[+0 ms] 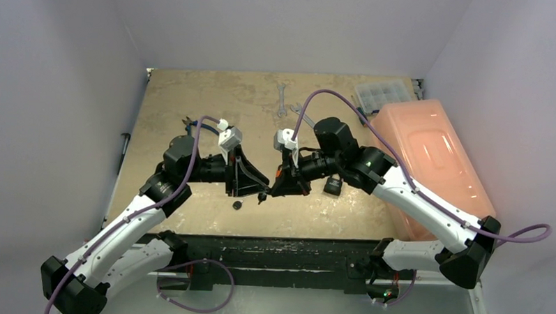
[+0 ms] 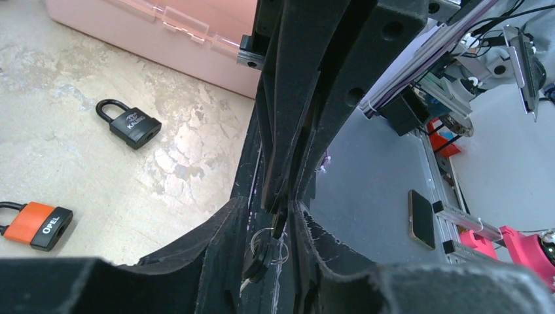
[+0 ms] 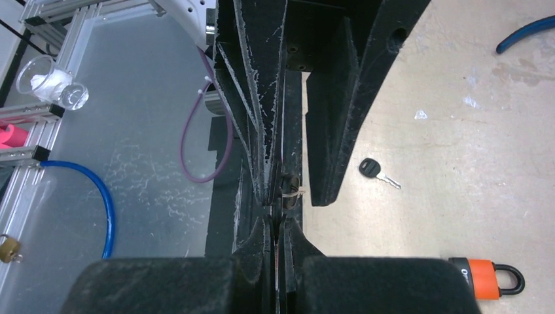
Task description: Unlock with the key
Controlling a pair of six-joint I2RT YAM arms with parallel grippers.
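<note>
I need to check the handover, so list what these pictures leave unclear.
Held key: blade hidden between the right fingers, left wrist view.
Orange padlock: shackle cut by the left wrist frame edge; body partly behind the right fingers in the right wrist view.

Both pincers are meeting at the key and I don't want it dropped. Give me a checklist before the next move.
1. Right pincer shut on the held key: ok.
2. Left pincer clamped on that key: not ok, jaws stand apart either side of its head.
3. Key ring snagged on nothing: cannot tell.
4. Black padlock in view, shackle closed: ok.
5. Orange padlock lying apart from it: ok.
6. Loose key on the table, clear of both pincers: ok.
</note>
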